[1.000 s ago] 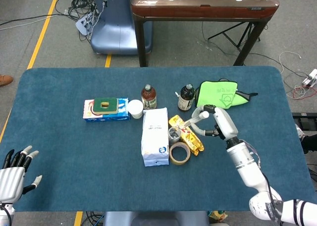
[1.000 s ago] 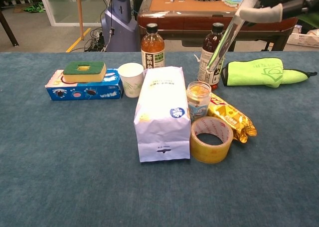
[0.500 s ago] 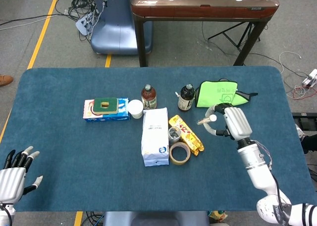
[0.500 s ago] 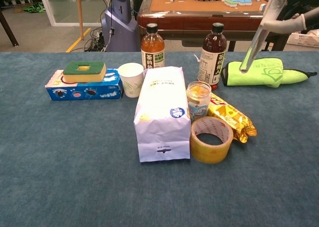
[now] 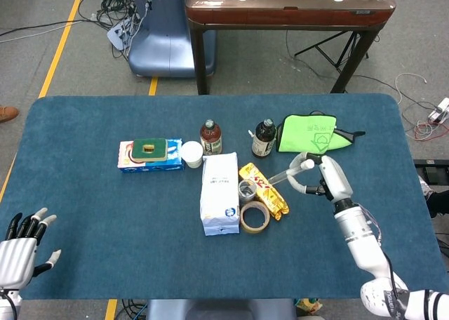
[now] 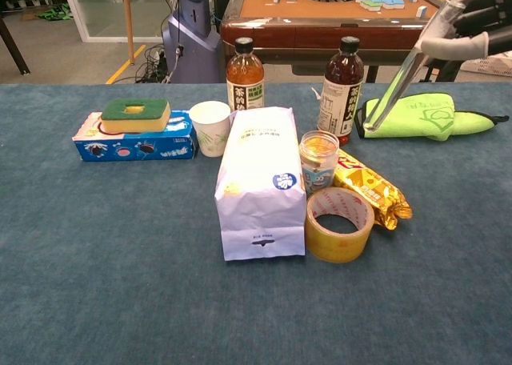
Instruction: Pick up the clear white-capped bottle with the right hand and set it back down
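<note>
While the right hand [image 5: 324, 179] held the tilted clear bottle [image 6: 404, 66] aloft to the right of the surface's middle, fingers curled around its upper part, the carry looked underway, and the next move called for righting and lowering it

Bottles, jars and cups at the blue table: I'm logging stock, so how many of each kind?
Dark drink bottles: 2
Clear bottle, held in the right hand: 1
Glass jar: 1
Paper cup: 1
Total: 5
</note>
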Controlling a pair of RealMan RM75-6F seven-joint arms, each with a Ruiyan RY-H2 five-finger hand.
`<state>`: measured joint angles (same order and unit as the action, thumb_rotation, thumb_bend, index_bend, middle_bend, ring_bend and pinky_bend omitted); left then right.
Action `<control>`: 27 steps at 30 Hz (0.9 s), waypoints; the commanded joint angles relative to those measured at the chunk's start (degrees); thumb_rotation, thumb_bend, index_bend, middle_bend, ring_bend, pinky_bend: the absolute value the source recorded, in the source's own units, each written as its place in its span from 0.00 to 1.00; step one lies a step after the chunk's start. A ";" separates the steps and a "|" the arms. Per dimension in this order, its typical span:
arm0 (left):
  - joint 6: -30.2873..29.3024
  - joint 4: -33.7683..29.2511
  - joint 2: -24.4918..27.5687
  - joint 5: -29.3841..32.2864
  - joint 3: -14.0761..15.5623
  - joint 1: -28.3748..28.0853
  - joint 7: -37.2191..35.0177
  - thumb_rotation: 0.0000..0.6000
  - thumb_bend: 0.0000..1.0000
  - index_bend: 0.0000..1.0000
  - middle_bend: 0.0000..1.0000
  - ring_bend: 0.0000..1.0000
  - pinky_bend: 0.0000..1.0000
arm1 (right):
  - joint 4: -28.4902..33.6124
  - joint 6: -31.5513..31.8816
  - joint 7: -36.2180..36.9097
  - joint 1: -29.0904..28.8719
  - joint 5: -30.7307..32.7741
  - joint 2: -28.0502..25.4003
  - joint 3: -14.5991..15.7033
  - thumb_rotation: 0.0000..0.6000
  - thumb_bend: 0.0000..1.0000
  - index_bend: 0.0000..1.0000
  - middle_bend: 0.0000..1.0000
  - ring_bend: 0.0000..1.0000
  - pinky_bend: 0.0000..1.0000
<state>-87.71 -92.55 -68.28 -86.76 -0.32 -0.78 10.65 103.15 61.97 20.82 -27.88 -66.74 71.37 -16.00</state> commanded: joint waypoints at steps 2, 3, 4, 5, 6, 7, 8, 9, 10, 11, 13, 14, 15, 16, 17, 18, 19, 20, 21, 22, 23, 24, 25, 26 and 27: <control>0.13 -0.13 -0.08 -0.10 -0.03 -0.15 0.17 1.00 0.27 0.19 0.10 0.11 0.00 | -4.33 -0.81 -1.69 0.50 -1.90 -0.41 0.54 1.00 0.55 0.66 0.53 0.43 0.41; 0.18 -0.16 -0.07 -0.10 -0.03 -0.19 0.27 1.00 0.27 0.19 0.10 0.11 0.00 | -5.61 0.98 -5.60 0.49 -2.54 0.41 1.03 1.00 0.55 0.66 0.53 0.43 0.41; 0.24 -0.20 -0.06 -0.08 -0.02 -0.21 0.34 1.00 0.27 0.19 0.10 0.11 0.00 | -6.42 2.27 -8.33 0.49 -2.87 1.09 1.31 1.00 0.55 0.66 0.53 0.43 0.41; 0.29 -0.22 -0.05 -0.05 -0.02 -0.23 0.39 1.00 0.27 0.19 0.10 0.11 0.00 | -7.07 3.36 -10.63 0.49 -3.09 1.76 1.53 1.00 0.55 0.66 0.53 0.43 0.41; 0.32 -0.25 -0.06 -0.01 -0.05 -0.26 0.42 1.00 0.27 0.19 0.10 0.11 0.00 | -7.62 4.27 -12.93 0.47 -3.14 2.47 1.75 1.00 0.55 0.66 0.53 0.43 0.41; 0.33 -0.27 -0.05 0.03 -0.07 -0.27 0.43 1.00 0.27 0.19 0.10 0.11 0.00 | -7.82 4.56 -14.09 0.43 -3.06 2.79 1.87 1.00 0.55 0.66 0.53 0.43 0.41; 0.33 -0.29 -0.04 0.05 -0.07 -0.26 0.43 1.00 0.27 0.19 0.10 0.11 0.00 | -8.04 4.77 -15.07 0.38 -3.05 3.00 1.97 1.00 0.55 0.66 0.53 0.43 0.41; 0.32 -0.29 -0.04 0.06 -0.07 -0.26 0.41 1.00 0.27 0.19 0.10 0.11 0.00 | -8.38 5.10 -16.16 0.31 -3.10 3.30 2.05 1.00 0.55 0.66 0.53 0.43 0.41; 0.33 -0.29 -0.03 0.08 -0.07 -0.26 0.40 1.00 0.27 0.19 0.10 0.11 0.00 | -8.51 5.29 -16.61 0.28 -3.10 3.55 2.04 1.00 0.55 0.67 0.53 0.43 0.41; 0.34 -0.28 -0.01 0.11 -0.05 -0.24 0.40 1.00 0.27 0.19 0.10 0.11 0.00 | -8.44 5.33 -16.61 0.28 -2.97 3.82 1.99 1.00 0.55 0.67 0.53 0.43 0.41; 0.30 -0.24 0.01 0.17 -0.03 -0.18 0.34 1.00 0.27 0.19 0.10 0.11 0.00 | -7.82 4.81 -15.32 0.32 -2.57 3.97 1.81 1.00 0.55 0.67 0.53 0.43 0.41; 0.28 -0.24 0.02 0.22 -0.02 -0.15 0.30 1.00 0.27 0.19 0.10 0.11 0.00 | -7.16 4.09 -13.78 0.35 -2.20 3.85 1.66 1.00 0.55 0.67 0.53 0.43 0.41; 0.26 -0.20 0.01 0.23 0.00 -0.12 0.25 1.00 0.27 0.19 0.10 0.11 0.00 | -6.12 2.79 -11.03 0.41 -1.63 3.45 1.39 1.00 0.55 0.67 0.53 0.43 0.41; 0.24 -0.14 0.00 0.24 0.01 -0.09 0.23 1.00 0.27 0.19 0.10 0.11 0.00 | -5.37 1.74 -8.78 0.45 -1.28 3.06 1.14 1.00 0.55 0.67 0.53 0.43 0.41; 0.20 -0.11 -0.02 0.24 0.02 -0.06 0.21 1.00 0.27 0.19 0.10 0.11 0.00 | -4.60 0.41 -5.91 0.49 -1.04 2.49 0.86 1.00 0.55 0.67 0.53 0.43 0.41; 0.17 -0.10 -0.01 0.24 0.03 -0.03 0.17 1.00 0.27 0.19 0.10 0.11 0.00 | -4.06 -0.53 -3.62 0.55 -1.02 2.07 0.66 1.00 0.55 0.67 0.53 0.43 0.41; 0.15 -0.09 0.00 0.24 0.04 -0.02 0.15 1.00 0.27 0.19 0.10 0.11 0.00 | -3.51 -1.41 -1.12 0.66 -1.03 1.68 0.42 1.00 0.55 0.67 0.53 0.43 0.41; 0.15 -0.06 0.02 0.25 0.03 -0.02 0.13 1.00 0.27 0.19 0.10 0.11 0.00 | -2.85 -2.63 2.24 0.82 -1.00 1.09 0.10 1.00 0.55 0.67 0.53 0.43 0.41; 0.17 -0.03 0.01 0.23 0.06 -0.01 0.14 1.00 0.27 0.19 0.10 0.11 0.00 | -2.42 -3.65 4.55 0.91 -0.92 0.55 -0.08 1.00 0.55 0.67 0.53 0.43 0.41; 0.20 -0.04 0.00 0.21 0.05 -0.05 0.13 1.00 0.27 0.19 0.10 0.11 0.00 | -2.09 -4.63 6.48 0.97 -0.84 -0.04 -0.23 1.00 0.55 0.67 0.53 0.43 0.41; 0.26 -0.03 -0.01 0.22 0.04 -0.09 0.11 1.00 0.27 0.19 0.10 0.11 0.00 | -2.02 -5.27 7.67 1.00 -0.97 -0.55 -0.31 1.00 0.55 0.67 0.53 0.43 0.41; 0.33 -0.02 -0.02 0.20 0.05 -0.13 0.13 1.00 0.27 0.19 0.10 0.11 0.00 | -2.49 -5.39 7.70 1.01 -1.48 -0.93 -0.20 1.00 0.55 0.67 0.53 0.43 0.41; 0.36 0.00 -0.05 0.18 0.05 -0.16 0.16 1.00 0.27 0.19 0.10 0.11 0.00 | -3.16 -4.90 6.50 0.99 -1.96 -0.96 0.01 1.00 0.55 0.67 0.53 0.43 0.41; 0.39 0.00 -0.07 0.19 0.03 -0.19 0.18 1.00 0.27 0.19 0.10 0.11 0.00 | -3.98 -3.92 4.35 0.98 -2.49 -0.76 0.30 1.00 0.55 0.67 0.53 0.43 0.41; 0.43 0.00 -0.09 0.19 0.01 -0.23 0.19 1.00 0.27 0.19 0.10 0.11 0.00 | -5.16 -2.15 0.34 0.97 -3.15 -0.24 0.77 1.00 0.55 0.67 0.53 0.43 0.41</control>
<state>-87.27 -92.55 -68.38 -86.57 -0.31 -1.02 10.85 99.27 59.13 27.59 -27.13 -68.46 71.98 -15.55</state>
